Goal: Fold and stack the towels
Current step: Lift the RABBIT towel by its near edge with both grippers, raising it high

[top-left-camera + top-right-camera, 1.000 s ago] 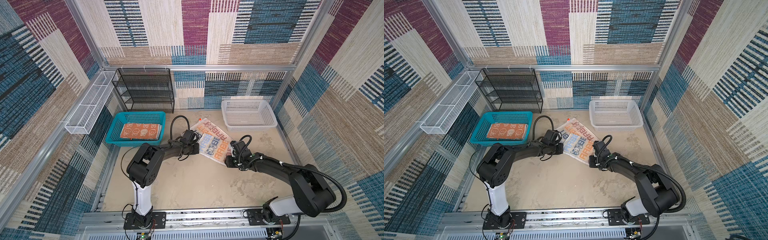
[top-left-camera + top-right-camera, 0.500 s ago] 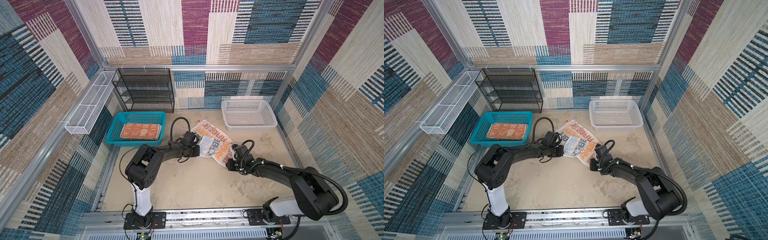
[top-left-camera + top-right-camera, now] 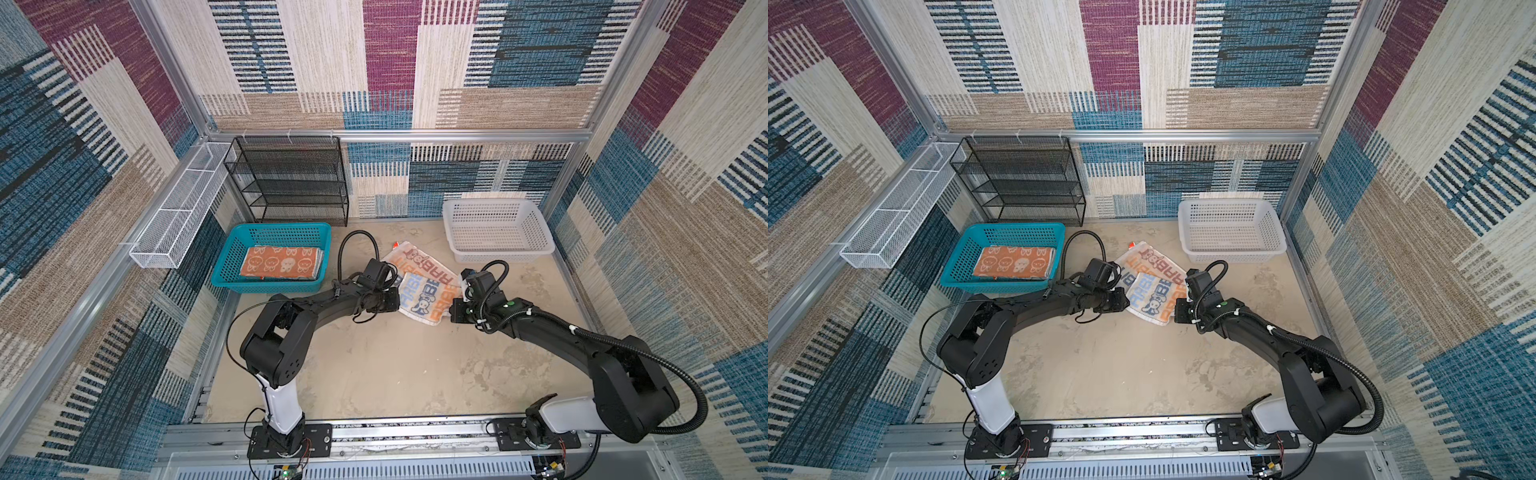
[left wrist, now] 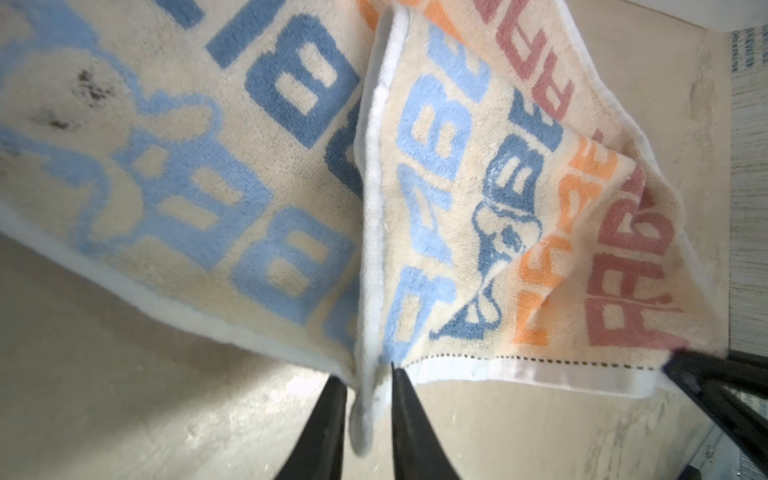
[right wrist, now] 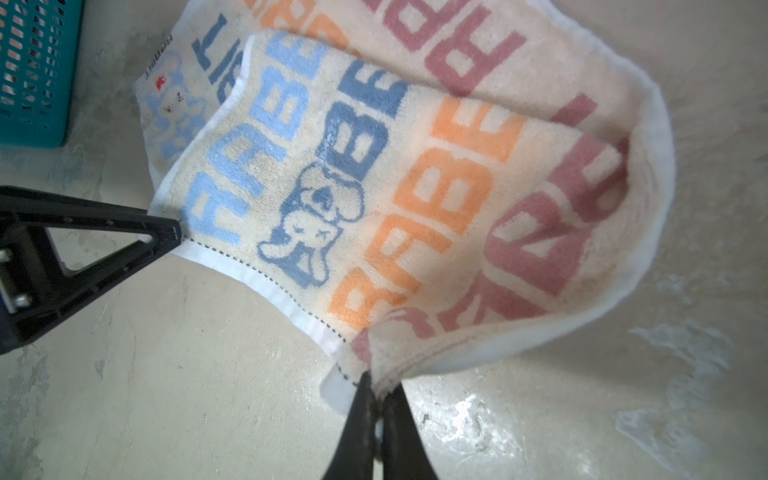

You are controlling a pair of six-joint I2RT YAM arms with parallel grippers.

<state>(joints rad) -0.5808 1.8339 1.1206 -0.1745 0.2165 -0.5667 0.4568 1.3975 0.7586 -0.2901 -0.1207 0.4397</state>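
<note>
**Whitish towel (image 3: 424, 291) doubled over on the tabletop (image 3: 395, 365)**

Rows of "RABBIT" lettering in blue, orange and red cross it. The right gripper (image 5: 376, 407) pinches one folded corner tight. The left gripper (image 4: 365, 415) stands slightly parted, with the hem loose between its jaws. The orange towel (image 3: 282, 262) lies in the blue basket (image 3: 232, 253).

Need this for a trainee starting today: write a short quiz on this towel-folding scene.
1. True or false: the orange towel lies in the white basket.
2. The right gripper is pinching: A) the orange towel; B) a corner of the lettered towel; C) nothing.
3. Short answer: which basket holds no towel?
Key: 1 false, it lies in the blue basket; 2 B; 3 the white basket.
</note>
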